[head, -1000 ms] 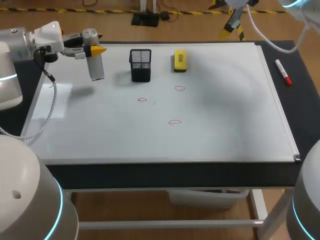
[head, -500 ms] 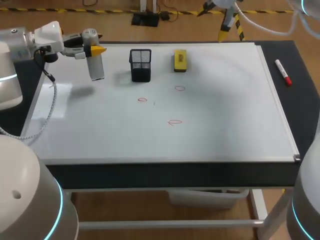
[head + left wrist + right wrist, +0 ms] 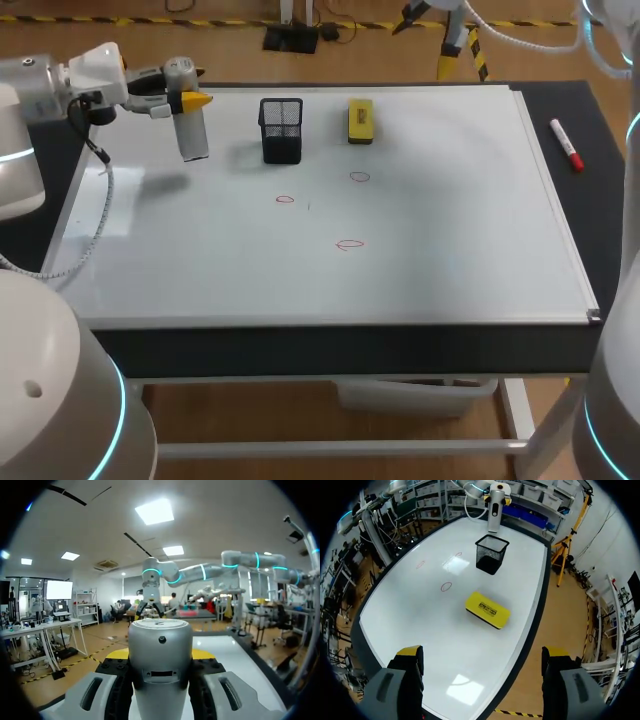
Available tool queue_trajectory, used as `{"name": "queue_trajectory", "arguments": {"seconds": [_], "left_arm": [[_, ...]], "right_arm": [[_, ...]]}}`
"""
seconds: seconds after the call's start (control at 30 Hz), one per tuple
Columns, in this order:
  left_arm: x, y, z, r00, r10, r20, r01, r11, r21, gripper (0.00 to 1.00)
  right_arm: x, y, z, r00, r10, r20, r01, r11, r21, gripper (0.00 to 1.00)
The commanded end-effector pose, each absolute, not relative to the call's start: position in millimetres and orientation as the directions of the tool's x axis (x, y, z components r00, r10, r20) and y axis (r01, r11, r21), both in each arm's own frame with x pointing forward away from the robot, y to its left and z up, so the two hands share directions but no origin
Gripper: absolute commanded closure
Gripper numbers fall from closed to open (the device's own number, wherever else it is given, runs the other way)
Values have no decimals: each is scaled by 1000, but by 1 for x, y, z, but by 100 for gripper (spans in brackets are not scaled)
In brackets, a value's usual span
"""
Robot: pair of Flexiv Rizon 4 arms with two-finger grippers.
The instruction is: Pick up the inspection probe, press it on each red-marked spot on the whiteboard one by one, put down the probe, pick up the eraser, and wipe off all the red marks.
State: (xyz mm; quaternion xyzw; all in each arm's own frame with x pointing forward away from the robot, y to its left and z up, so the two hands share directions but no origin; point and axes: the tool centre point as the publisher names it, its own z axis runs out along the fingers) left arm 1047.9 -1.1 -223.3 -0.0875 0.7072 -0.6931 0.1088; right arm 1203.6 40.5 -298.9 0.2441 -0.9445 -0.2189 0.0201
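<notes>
The inspection probe (image 3: 190,130) hangs upright over the far left corner of the whiteboard (image 3: 450,230), the left gripper (image 3: 186,100) clamped on its barrel, just beside the mesh cup (image 3: 282,130). Three red marks (image 3: 285,199) are all there, so I'd call this the pressing stage: next, keep the probe still while the open right gripper moves in over the far edge toward the eraser and cup. The eraser (image 3: 360,120) waits beyond the cup. The right gripper (image 3: 483,652), spread wide and empty, has turned almost in place since a second ago. The left arm hasn't budged.
</notes>
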Motion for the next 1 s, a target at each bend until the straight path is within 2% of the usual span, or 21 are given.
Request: {"name": "queue_trajectory", "arguments": {"seconds": [0.03, 0.33, 0.53, 0.8, 1.0], "left_arm": [[1047, -1, -222, -961, -276, -34, 28, 25, -999, 100], [1047, -1, -222, -961, -276, -34, 28, 25, -999, 100], [1047, -1, -222, -961, -276, -34, 28, 25, -999, 100], [1047, -1, -222, -961, -276, -34, 28, 25, -999, 100], [1047, -1, -222, -961, -276, -34, 28, 25, -999, 100]], "right_arm": [[1208, 41, -296, -850, -523, 61, -453, 785, 422, 0], [1207, 69, -323, -669, -742, 43, -663, 622, 416, 0], [1205, 89, -336, -522, -847, 100, -750, 512, 420, 0], [1202, 109, -349, -285, -944, 164, -850, 328, 413, 0], [1200, 114, -356, -170, -965, 199, -880, 240, 410, 0]]}}
